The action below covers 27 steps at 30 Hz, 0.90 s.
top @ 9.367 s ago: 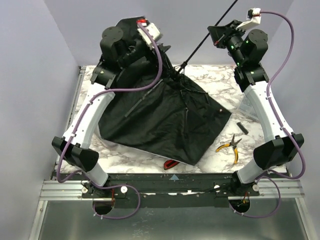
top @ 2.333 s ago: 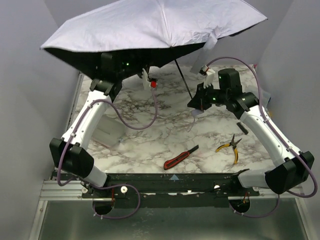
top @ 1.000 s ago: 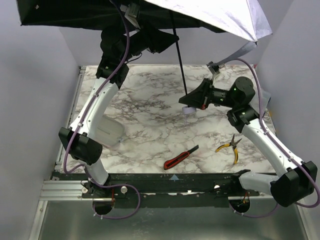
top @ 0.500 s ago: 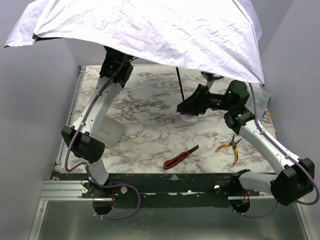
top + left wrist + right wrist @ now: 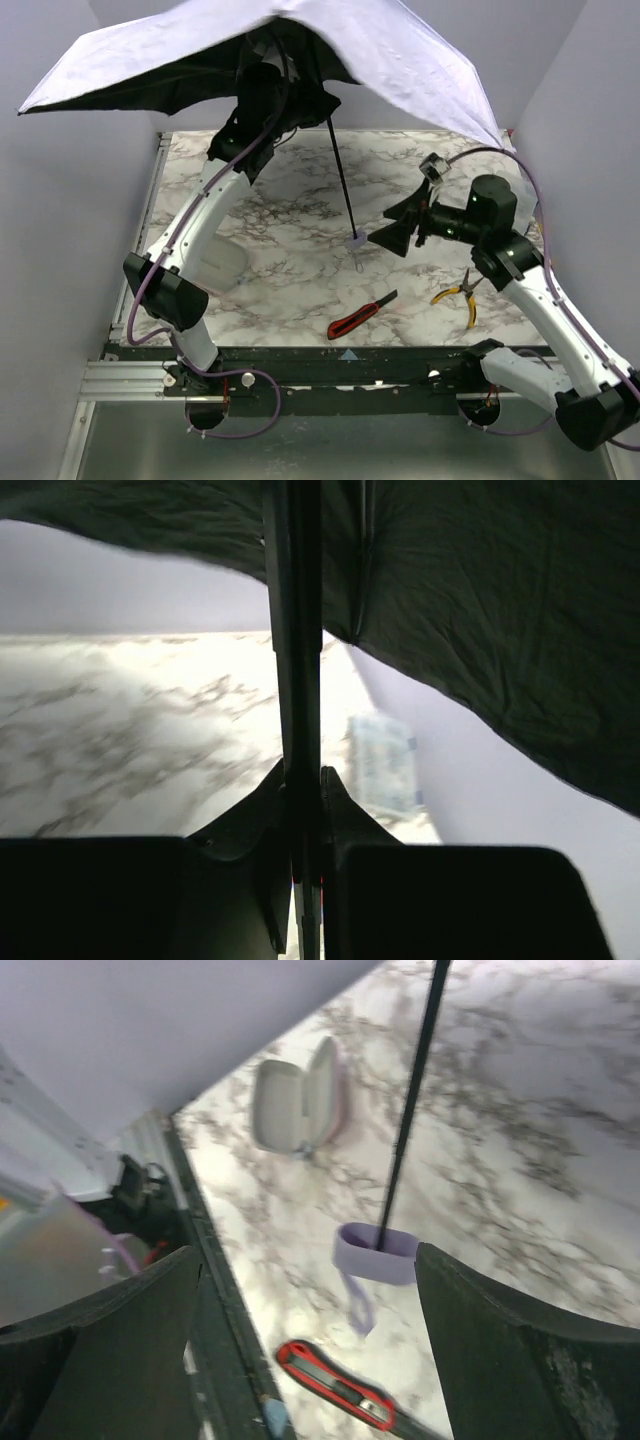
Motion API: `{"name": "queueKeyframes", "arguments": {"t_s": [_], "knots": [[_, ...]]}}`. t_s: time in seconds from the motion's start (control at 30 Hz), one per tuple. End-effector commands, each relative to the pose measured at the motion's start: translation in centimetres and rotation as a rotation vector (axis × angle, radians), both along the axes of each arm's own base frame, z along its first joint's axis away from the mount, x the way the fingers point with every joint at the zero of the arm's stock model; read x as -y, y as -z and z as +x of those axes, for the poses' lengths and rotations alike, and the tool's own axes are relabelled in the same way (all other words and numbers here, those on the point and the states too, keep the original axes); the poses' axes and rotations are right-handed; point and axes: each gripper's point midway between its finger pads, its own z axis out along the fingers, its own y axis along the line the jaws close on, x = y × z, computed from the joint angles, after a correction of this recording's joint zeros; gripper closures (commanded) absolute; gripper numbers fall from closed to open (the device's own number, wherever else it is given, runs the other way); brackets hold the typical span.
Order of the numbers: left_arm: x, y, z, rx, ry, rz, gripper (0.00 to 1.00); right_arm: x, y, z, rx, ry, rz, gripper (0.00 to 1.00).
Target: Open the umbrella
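Note:
The umbrella [image 5: 400,60] stands spread open above the table, pale lavender outside with a black lining [image 5: 480,630]. Its thin black shaft [image 5: 342,180] runs down to the lavender block handle [image 5: 357,239], which hangs well above the marble with its cord [image 5: 358,1305] dangling. High under the canopy, my left gripper [image 5: 283,97] is shut on the shaft [image 5: 300,680], its fingers [image 5: 340,800] pressed against both sides. My right gripper [image 5: 392,232] is open just right of the handle [image 5: 377,1253]. In the right wrist view the handle sits close to the right finger [image 5: 520,1340], gripped by neither.
A red-and-black utility knife [image 5: 360,315] lies near the front edge, and yellow-handled pliers [image 5: 458,293] lie to its right. A white hinged case [image 5: 215,265] lies open at the left, under the left arm. A clear box [image 5: 383,765] stands by the right wall.
My right gripper has opened, let go of the handle and drawn back to the right. My left gripper has shut on the shaft. The canopy has tilted and swung.

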Motion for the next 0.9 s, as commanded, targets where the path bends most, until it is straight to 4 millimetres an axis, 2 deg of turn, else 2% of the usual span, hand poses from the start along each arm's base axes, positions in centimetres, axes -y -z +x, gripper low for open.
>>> {"name": "queueKeyframes", "arguments": {"t_s": [0.0,0.1,0.27,0.37,0.47,0.67,0.8,0.87], "knots": [[-2.2,1.3,-1.0,0.005,-0.211,0.170,1.00,3.9,2.8,0.4,0.126,0.169,-0.191,0.08],[-1.8,3.6,-1.6,0.002,-0.223,0.210,1.00,5.0,3.5,-0.4,0.210,0.167,-0.249,0.07],[-1.6,7.8,-0.9,-0.039,-0.270,0.283,1.00,4.9,5.5,-3.6,0.262,-0.006,-0.304,0.07],[-1.2,9.9,-0.2,0.003,-0.262,0.300,1.00,5.1,6.5,-4.5,0.290,-0.055,-0.336,0.07],[-0.6,11.7,-0.1,0.044,-0.229,0.297,1.00,5.7,7.7,-4.3,0.310,-0.050,-0.379,0.07],[0.7,11.6,-0.8,0.105,-0.125,0.193,1.00,6.1,9.2,-4.5,0.318,-0.069,-0.425,0.07],[0.4,8.7,-0.8,0.200,-0.121,0.146,1.00,6.2,9.6,-4.4,0.313,-0.069,-0.432,0.07],[0.3,8.3,-0.2,0.209,-0.129,0.149,1.00,6.0,9.8,-4.4,0.301,-0.077,-0.428,0.07]]}}
